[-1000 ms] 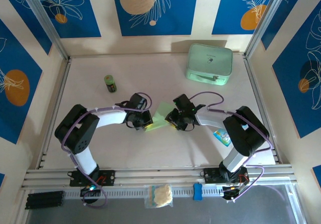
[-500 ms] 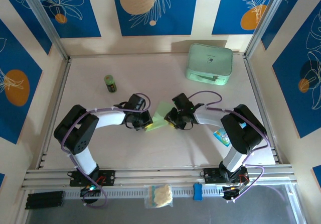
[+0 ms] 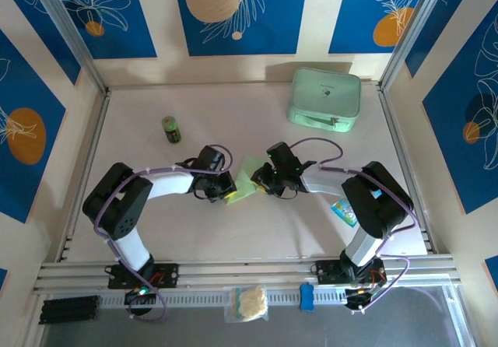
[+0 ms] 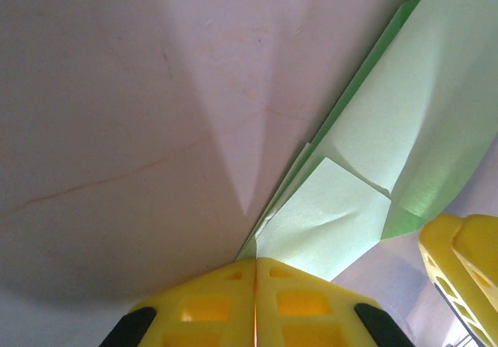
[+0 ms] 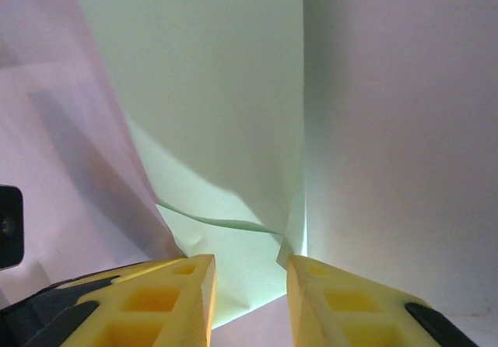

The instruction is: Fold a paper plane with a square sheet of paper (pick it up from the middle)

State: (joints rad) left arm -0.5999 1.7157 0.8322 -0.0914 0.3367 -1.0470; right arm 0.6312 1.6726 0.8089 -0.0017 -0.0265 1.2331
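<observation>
**Two grippers meet at the green paper**

The green paper (image 3: pixel 247 180) lies partly folded in the middle of the table (image 3: pixel 156 230), between the two arms. The left gripper (image 3: pixel 233 195) is at the paper's near left corner. In the left wrist view its yellow fingers (image 4: pixel 210 292) are pressed tight together. The paper's corner runs right into them, so they pinch it. The right gripper (image 3: pixel 261 179) is at the other side of the paper. Its fingers (image 5: pixel 175 285) are a little apart, with the paper's edge in the gap. A mint-green case (image 3: pixel 324 98) sits far back on the right. A small green bottle (image 3: pixel 171 129) stands back on the left.
</observation>
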